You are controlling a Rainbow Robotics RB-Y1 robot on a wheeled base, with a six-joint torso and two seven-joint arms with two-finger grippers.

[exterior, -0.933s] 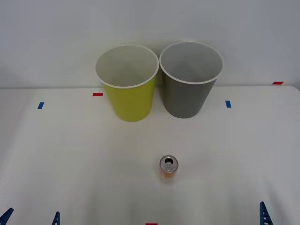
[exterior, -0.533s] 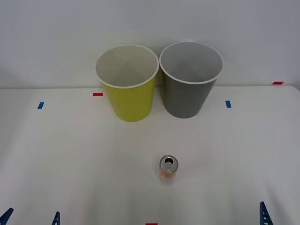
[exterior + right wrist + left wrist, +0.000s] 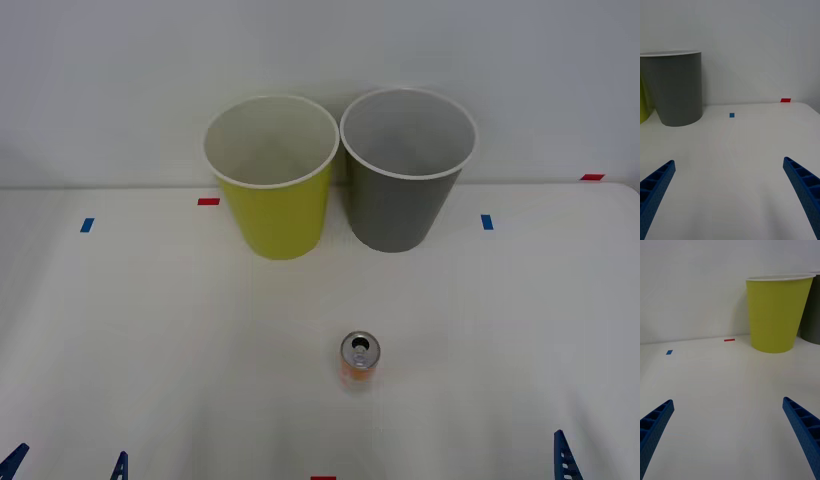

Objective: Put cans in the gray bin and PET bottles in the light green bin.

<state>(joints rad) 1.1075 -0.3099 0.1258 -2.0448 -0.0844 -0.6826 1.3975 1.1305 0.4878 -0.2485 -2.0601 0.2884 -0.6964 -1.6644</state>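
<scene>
An upright orange can (image 3: 360,359) is seen ahead of the 2 open, empty tools, nearer the right tool (image 3: 730,198) than the left tool (image 3: 728,438).

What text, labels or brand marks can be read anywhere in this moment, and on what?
None can be read.
Can: orange side bears no legible print from above.
Green bin and gray bin: plain, unmarked.
Tape marks on the table: plain red and blue, no writing.

A plain white wall (image 3: 320,50) filled the upper frame above a white counter (image 3: 150,330) that carried small red and blue tape marks (image 3: 208,201) under even light.
</scene>
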